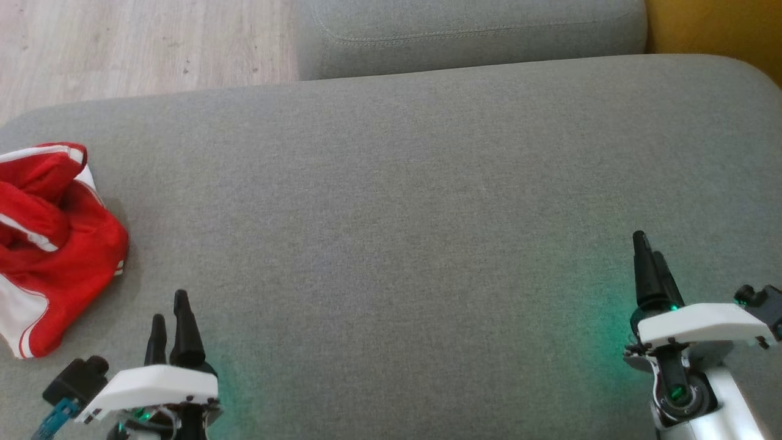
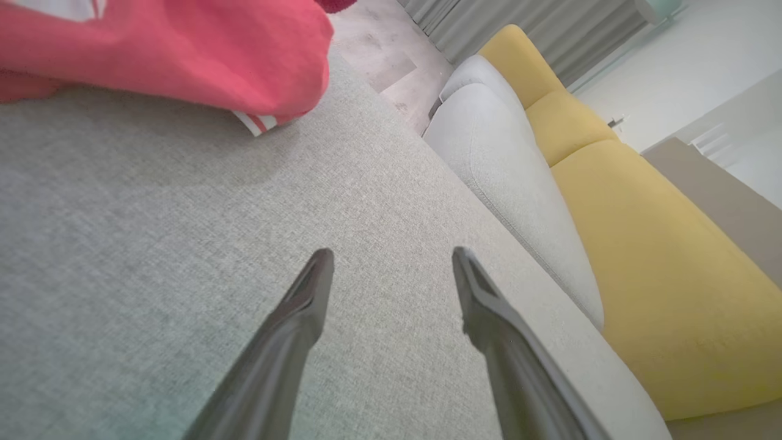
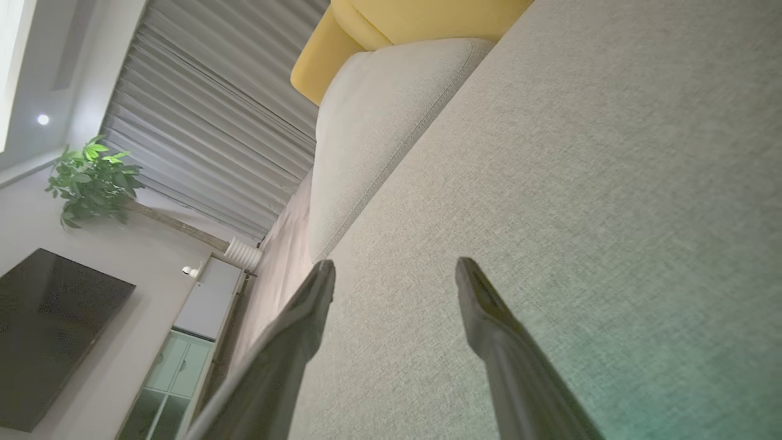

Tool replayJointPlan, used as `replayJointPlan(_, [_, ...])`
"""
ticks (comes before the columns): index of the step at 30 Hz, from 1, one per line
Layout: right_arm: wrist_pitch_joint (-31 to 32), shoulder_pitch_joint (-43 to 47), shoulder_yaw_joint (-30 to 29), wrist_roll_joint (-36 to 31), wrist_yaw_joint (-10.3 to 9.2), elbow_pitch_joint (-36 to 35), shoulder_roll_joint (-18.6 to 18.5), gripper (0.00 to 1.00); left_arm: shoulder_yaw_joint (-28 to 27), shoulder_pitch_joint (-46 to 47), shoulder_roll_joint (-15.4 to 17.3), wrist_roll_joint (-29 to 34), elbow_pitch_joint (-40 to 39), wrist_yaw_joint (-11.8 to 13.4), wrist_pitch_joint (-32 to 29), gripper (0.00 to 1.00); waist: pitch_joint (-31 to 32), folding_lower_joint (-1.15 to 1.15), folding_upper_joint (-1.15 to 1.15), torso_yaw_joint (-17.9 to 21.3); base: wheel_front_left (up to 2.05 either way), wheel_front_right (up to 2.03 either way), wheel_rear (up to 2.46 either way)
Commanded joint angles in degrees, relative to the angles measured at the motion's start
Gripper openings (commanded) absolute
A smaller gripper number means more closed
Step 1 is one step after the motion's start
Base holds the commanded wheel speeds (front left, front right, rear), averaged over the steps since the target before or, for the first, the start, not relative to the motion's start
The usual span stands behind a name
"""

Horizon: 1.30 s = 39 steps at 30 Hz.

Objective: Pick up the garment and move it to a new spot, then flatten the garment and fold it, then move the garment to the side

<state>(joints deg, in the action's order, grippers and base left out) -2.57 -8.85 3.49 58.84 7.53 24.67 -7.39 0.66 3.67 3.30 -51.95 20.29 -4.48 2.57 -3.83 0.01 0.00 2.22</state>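
Observation:
The garment (image 1: 52,244) is red with white trim and lies crumpled at the left edge of the grey cushion (image 1: 397,201). In the left wrist view the garment (image 2: 171,49) bulges at the top left, ahead of the fingers and apart from them. My left gripper (image 1: 170,318) hovers low at the lower left, a short way right of the garment, open and empty. Its fingers (image 2: 305,305) stand wide over bare fabric. My right gripper (image 1: 647,256) is at the lower right, far from the garment, open with nothing between its fingers (image 3: 489,318).
A second grey cushion (image 1: 470,30) adjoins the far edge, with yellow upholstery (image 1: 715,27) beyond it at the right. Wooden floor (image 1: 134,43) lies past the far left. The right wrist view shows curtains (image 3: 214,104), a plant (image 3: 91,183) and a dark screen (image 3: 49,330).

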Motion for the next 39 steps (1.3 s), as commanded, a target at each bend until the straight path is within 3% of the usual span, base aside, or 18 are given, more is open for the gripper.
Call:
replayJointPlan(1, [-0.68, -3.23, 0.87, -1.37, -0.02, -1.5, -1.22, 1.0, -0.31, 2.84, 1.36, 1.6, -1.58, 0.37, 0.63, 1.0, -0.06, 0.0, 0.0, 0.03, 0.0, 0.0, 0.0])
replayJointPlan(23, [-4.57, -8.72, 8.0, -17.97, -0.03, 2.65, -2.21, 1.0, 5.4, 5.45, 5.03, 18.9, -0.22, 2.9, 4.53, 1.0, -1.07, 0.0, 0.0, 0.72, 0.0, 0.0, 0.0])
replayJointPlan(39, [-7.1, -7.19, 7.73, -29.91, -0.03, 4.65, -1.63, 1.0, 6.67, 3.39, 5.53, 27.72, 0.21, 5.5, 7.08, 1.0, -0.8, 0.0, 0.0, 2.21, 0.0, 0.0, 0.0])
